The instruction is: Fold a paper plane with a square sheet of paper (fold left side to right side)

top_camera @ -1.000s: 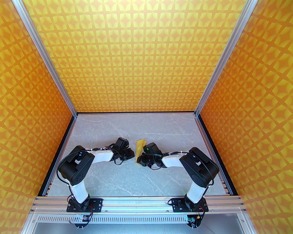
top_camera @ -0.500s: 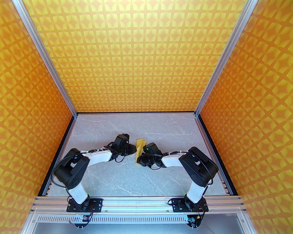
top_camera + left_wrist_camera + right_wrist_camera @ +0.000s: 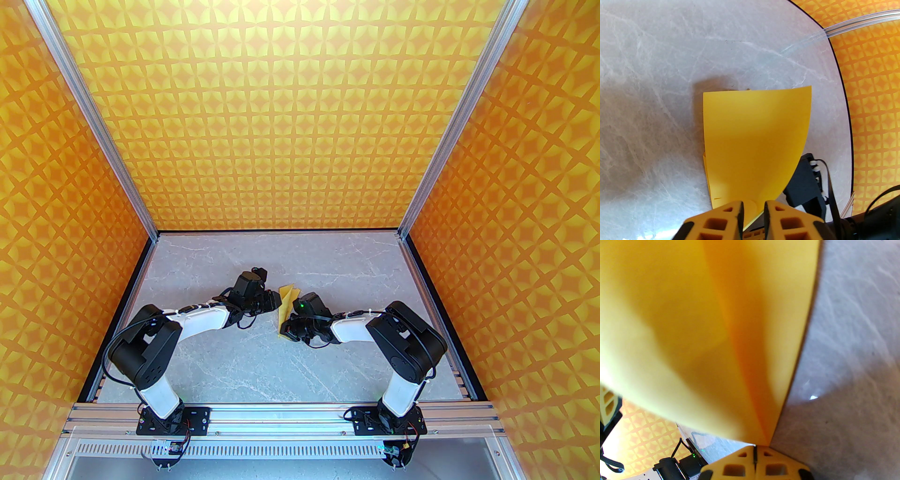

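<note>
Left pincer (image 3: 753,204): slightly released, edge of square sheet of paper (image 3: 754,140) between its jaws
Right pincer (image 3: 754,447): clenched at the sheet's corner

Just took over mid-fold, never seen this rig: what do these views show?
Two robot arms stand at a grey table. The top view looks down from behind them: left arm on the left, right arm on the right. The other two views come from a camera on each wrist. Between the arms is a yellow paper, partly folded, one flap raised. The left jaws stand slightly apart with the paper's edge between them; a firm grip is unclear. The right jaws are shut, tips at the paper's crease.
</note>
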You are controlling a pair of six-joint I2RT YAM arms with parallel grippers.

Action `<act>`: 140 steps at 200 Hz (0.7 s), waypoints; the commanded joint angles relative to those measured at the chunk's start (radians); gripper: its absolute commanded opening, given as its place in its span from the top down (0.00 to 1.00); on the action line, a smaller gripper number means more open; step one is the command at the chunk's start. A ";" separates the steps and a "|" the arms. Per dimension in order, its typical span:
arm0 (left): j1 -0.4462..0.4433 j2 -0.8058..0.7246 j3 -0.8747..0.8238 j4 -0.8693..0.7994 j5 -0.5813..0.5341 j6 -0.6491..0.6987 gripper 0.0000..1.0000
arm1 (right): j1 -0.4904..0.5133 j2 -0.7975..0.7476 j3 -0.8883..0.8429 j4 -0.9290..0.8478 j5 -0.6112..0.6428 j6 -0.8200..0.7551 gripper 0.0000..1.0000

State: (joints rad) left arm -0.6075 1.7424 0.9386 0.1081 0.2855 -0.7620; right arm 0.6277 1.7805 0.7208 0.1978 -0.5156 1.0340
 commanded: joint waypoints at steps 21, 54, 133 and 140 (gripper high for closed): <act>-0.003 0.025 0.033 -0.022 0.021 0.031 0.83 | -0.002 0.025 0.007 -0.017 0.005 -0.008 0.95; -0.003 0.026 0.030 -0.016 0.021 0.031 0.87 | -0.003 0.028 0.006 -0.018 0.004 -0.010 0.95; 0.003 0.073 0.042 -0.007 0.020 0.035 1.00 | -0.003 0.029 0.010 -0.026 0.004 -0.017 0.94; 0.004 0.080 0.046 -0.009 0.021 0.036 1.00 | -0.003 0.029 0.010 -0.026 0.004 -0.019 0.94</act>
State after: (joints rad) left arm -0.6075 1.7885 0.9600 0.1036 0.2890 -0.7425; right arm 0.6277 1.7809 0.7208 0.1986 -0.5159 1.0332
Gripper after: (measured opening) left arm 0.060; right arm 0.062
